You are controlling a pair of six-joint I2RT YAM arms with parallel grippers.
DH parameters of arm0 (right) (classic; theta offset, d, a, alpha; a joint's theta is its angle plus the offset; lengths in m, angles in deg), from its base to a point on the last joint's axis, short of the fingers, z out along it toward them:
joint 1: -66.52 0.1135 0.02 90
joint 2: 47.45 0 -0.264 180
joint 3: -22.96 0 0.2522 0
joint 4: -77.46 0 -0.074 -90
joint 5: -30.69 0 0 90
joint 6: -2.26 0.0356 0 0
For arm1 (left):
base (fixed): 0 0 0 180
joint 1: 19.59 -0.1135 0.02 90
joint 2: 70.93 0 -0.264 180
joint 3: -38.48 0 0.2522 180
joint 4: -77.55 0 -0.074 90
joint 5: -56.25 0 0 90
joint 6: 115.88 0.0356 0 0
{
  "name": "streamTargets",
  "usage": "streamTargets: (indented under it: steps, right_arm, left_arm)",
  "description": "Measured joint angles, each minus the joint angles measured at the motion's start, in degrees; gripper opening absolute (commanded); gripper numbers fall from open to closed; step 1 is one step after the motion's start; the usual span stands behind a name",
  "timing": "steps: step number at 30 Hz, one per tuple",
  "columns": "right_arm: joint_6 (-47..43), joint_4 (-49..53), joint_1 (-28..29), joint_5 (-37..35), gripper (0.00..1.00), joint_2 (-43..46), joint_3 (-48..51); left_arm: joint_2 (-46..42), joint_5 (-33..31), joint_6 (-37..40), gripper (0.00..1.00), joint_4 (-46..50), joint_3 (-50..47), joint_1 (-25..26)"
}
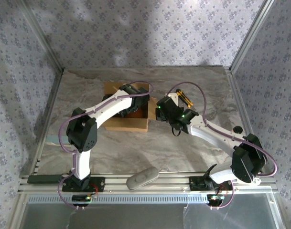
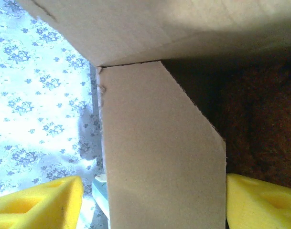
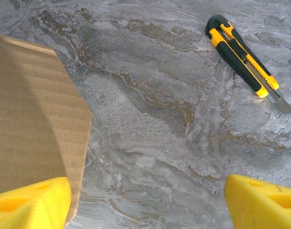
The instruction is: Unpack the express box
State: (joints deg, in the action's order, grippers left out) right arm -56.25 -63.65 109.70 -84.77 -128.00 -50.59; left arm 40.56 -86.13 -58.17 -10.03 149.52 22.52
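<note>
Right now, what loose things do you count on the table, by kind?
Box: 1
Knife: 1
Grey oblong thing, near edge: 1
Brown fuzzy thing, inside the box: 1
Pale blue-green thing, at the left: 1
Small black-topped thing, at the right: 1
Total: 6

The express box (image 1: 130, 125) is a plain brown cardboard box. It sits on the table (image 1: 135, 157), a little left of the middle and toward the far side. Its top is open and the flaps are folded out. The left wrist view shows one flap (image 2: 155, 157) up close, with a slanted corner, and it is dark inside the box. The right flap (image 3: 30, 119) sticks out over the table.
</note>
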Motion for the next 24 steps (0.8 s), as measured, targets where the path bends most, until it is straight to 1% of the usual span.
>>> streamTargets:
  steps: [17,20,24]
  right_arm:
    - [-0.24,0.79,0.33,-0.76,0.84,0.07,-0.22]
    - [-0.94,2.58,1.25,-2.16,0.84,0.46,-1.68]
    - [-2.43,3.61,4.04,-3.93,0.85,2.29,-4.90]
  left_arm:
    - [-2.75,-1.31,-0.37,0.76,2.82,2.10,0.00]
    - [-3.17,-1.62,-0.35,0.76,2.89,2.47,0.00]
    - [-3.21,-1.70,-0.35,0.76,3.37,2.58,0.00]
